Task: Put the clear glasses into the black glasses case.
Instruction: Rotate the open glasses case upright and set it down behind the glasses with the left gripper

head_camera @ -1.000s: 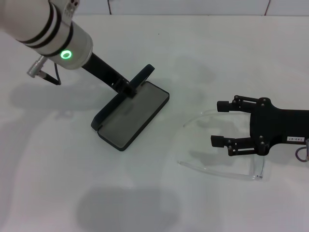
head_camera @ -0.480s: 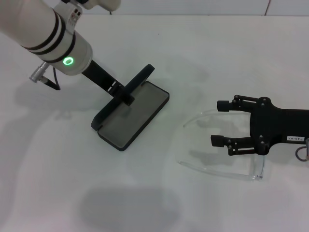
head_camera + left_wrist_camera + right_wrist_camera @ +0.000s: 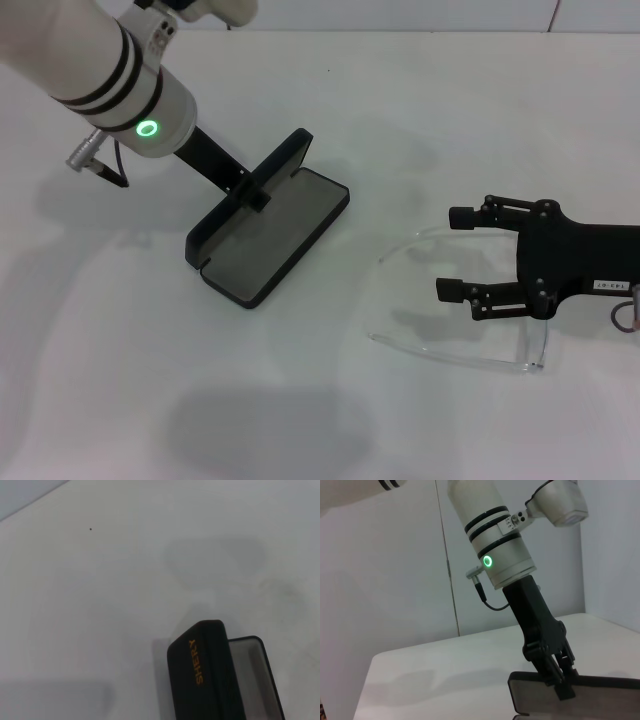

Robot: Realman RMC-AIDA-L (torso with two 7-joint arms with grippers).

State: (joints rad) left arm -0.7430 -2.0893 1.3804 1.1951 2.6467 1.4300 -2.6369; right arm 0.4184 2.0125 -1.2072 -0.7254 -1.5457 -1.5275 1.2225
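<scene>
The black glasses case lies open on the white table, grey lining up, its lid raised. My left gripper is partly open around the lid's edge, closing. The left wrist view shows the lid with orange lettering, and the right wrist view shows my left gripper partly open astride the lid. The clear glasses lie to the right of the case, arms pointing toward it. My right gripper is open above them, between the two arms, with nothing in it.
The white table has bare surface in front of the case and between the case and the glasses. A white wall rises behind the table's far edge.
My left gripper has moved slightly with the lid, swinging it further back, and the case has shifted a little to the left. The right gripper and the glasses have not moved.
</scene>
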